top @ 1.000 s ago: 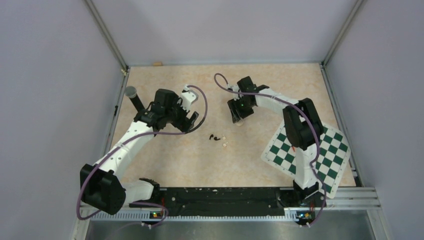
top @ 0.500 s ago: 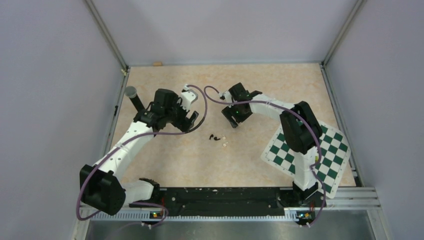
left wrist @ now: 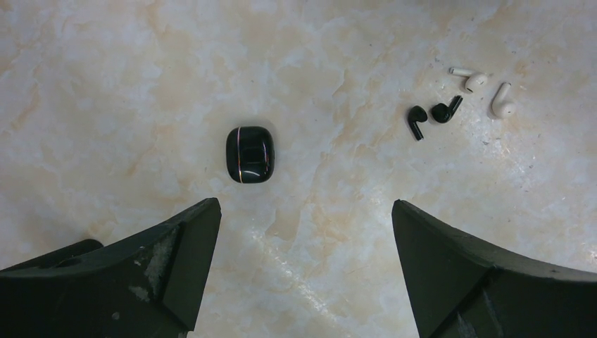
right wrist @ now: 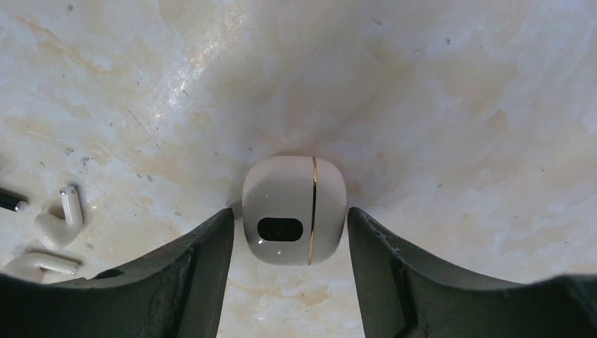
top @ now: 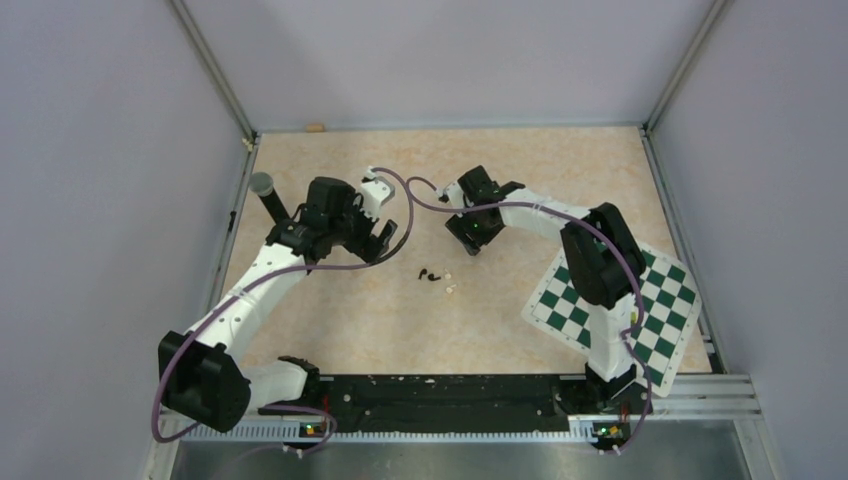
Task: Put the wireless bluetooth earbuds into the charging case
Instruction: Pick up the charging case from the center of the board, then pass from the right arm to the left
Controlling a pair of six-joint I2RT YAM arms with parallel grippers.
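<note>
Swung in toward the charging case (left wrist: 250, 154) with the right gripper (right wrist: 290, 211), now astride a white case (right wrist: 294, 210).
Half open, grip uncertain; likely no task progress. Hovering above the charging case with the left gripper (left wrist: 304, 204), spread wide, empty. Counting: one charging case, two black earbuds (left wrist: 416, 121) well apart from it, two white earbuds (left wrist: 502, 101) just beyond, one white case.

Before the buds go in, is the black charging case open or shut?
Shut: the charging case shows only a thin seam, no cavity; the earbuds lie apart.
</note>
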